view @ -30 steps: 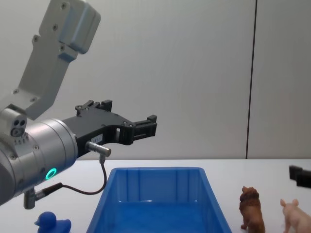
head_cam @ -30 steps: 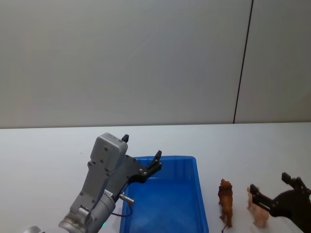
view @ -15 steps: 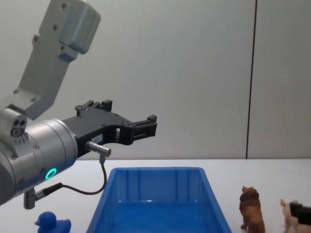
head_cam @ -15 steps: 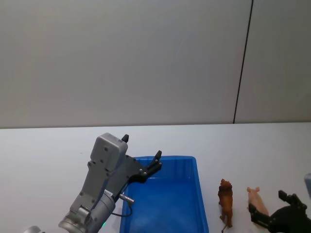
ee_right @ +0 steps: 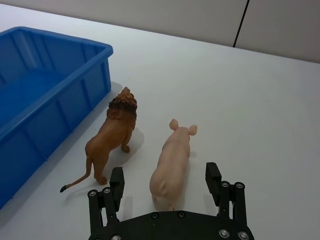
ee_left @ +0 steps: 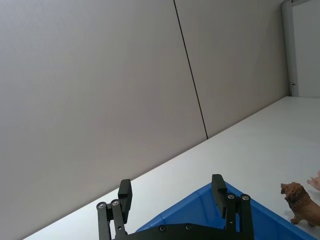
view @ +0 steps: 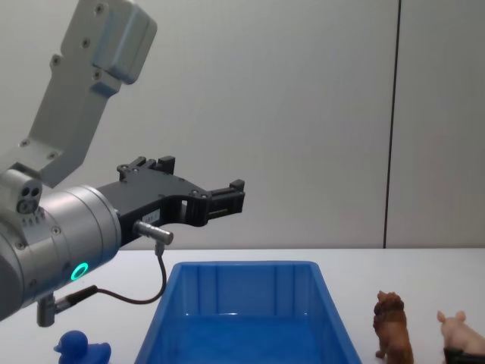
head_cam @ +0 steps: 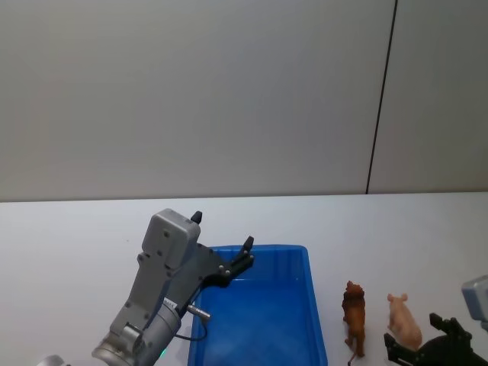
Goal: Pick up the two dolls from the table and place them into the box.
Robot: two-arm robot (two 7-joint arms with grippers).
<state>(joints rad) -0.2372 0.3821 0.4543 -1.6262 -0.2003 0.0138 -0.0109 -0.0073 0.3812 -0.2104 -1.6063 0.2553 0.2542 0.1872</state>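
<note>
The pale pink pig [ee_right: 172, 159] and the reddish-brown lion [ee_right: 113, 136] stand side by side on the white table [ee_right: 260, 100], just right of the blue box [ee_right: 56, 44]. My right gripper [ee_right: 165, 177] is open and low at the pig's rear, one finger on each side of it, not closed on it. In the head view the pig [head_cam: 404, 323] and the lion [head_cam: 354, 316] stand beside the box [head_cam: 263, 249], with the right gripper [head_cam: 415, 340] at the bottom right. My left gripper [head_cam: 222, 231] hangs open and empty above the box's far left corner.
A small blue duck toy [view: 79, 349] sits on the table left of the box [view: 242, 266]. The left arm's grey body [view: 68, 227] looms large over the table's left side. A plain grey wall stands behind the table.
My right gripper has dropped from above the pig to table height at the pig's rear. The left arm, the lion and the box have not moved.
</note>
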